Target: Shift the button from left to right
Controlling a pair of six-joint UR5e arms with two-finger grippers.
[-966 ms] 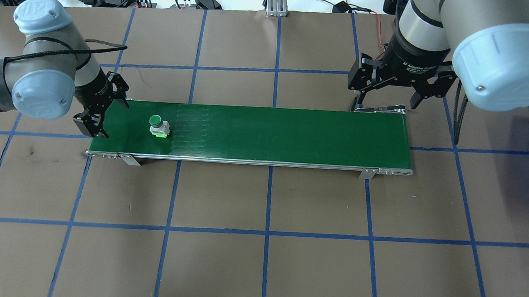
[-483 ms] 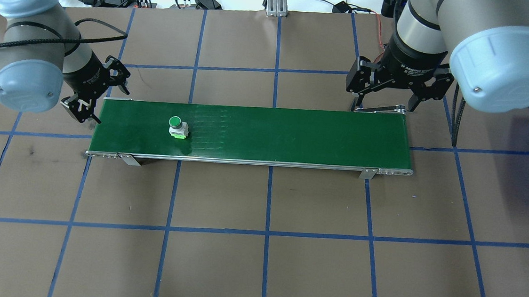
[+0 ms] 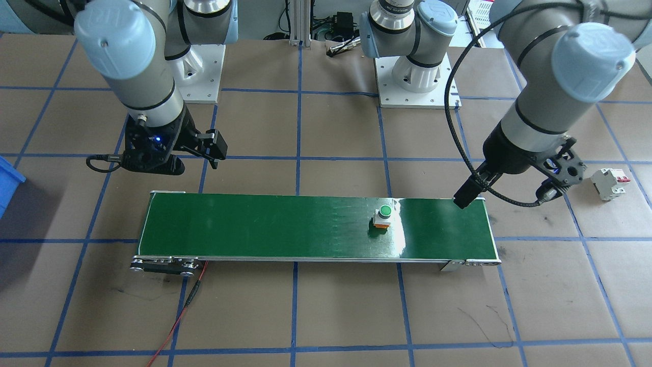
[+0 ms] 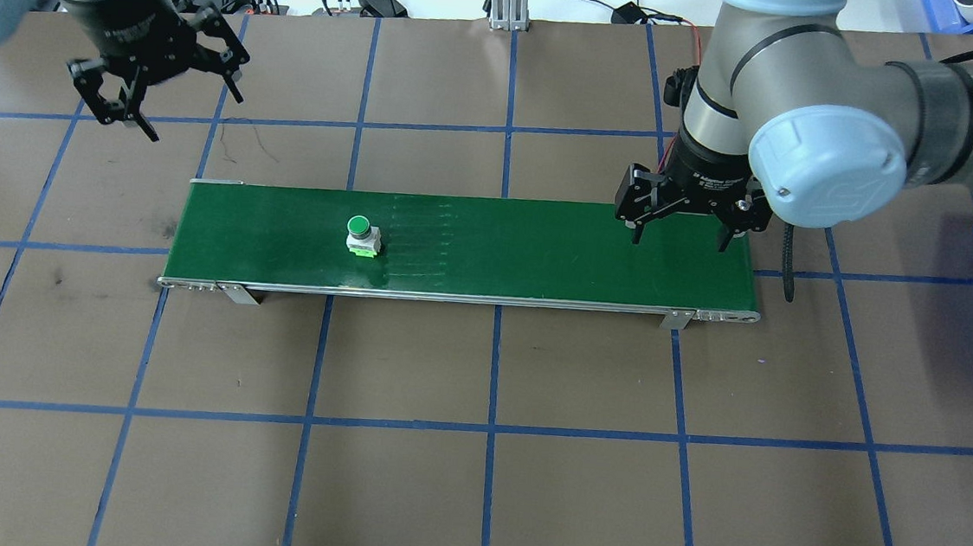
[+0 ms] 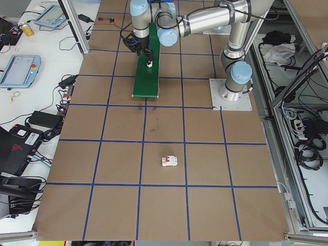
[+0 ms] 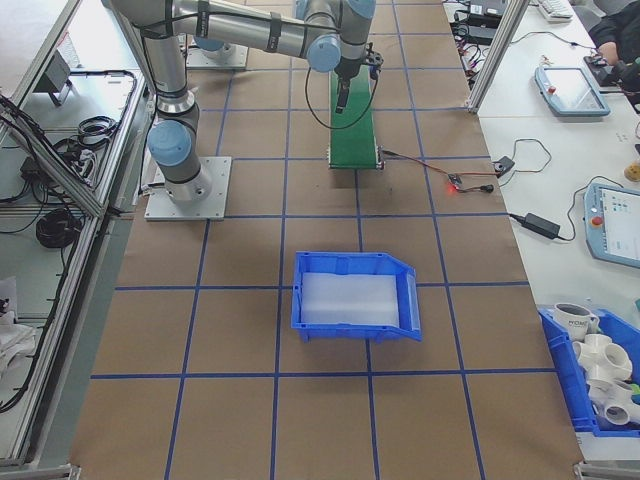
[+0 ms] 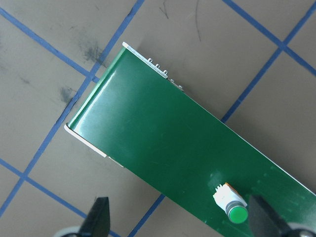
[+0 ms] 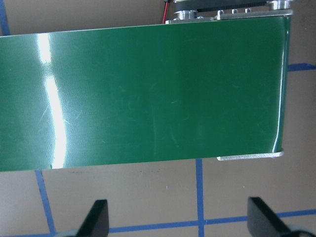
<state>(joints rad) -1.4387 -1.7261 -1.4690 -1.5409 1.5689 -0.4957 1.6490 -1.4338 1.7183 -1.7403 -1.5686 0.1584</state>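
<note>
the button (image 4: 359, 233) now stands further along the green conveyor belt (image 4: 540, 251) than a moment ago, though not yet halfway. the left gripper (image 4: 153, 95) has pulled back, wide open and empty. the right gripper (image 4: 683, 228), also open and empty, has come over the belt's right end, probably to receive it.

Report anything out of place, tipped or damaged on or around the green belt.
Nothing stands out. The button sits upright on the green belt, free of both grippers. A white circuit breaker lies off the belt on the table, untouched.
</note>
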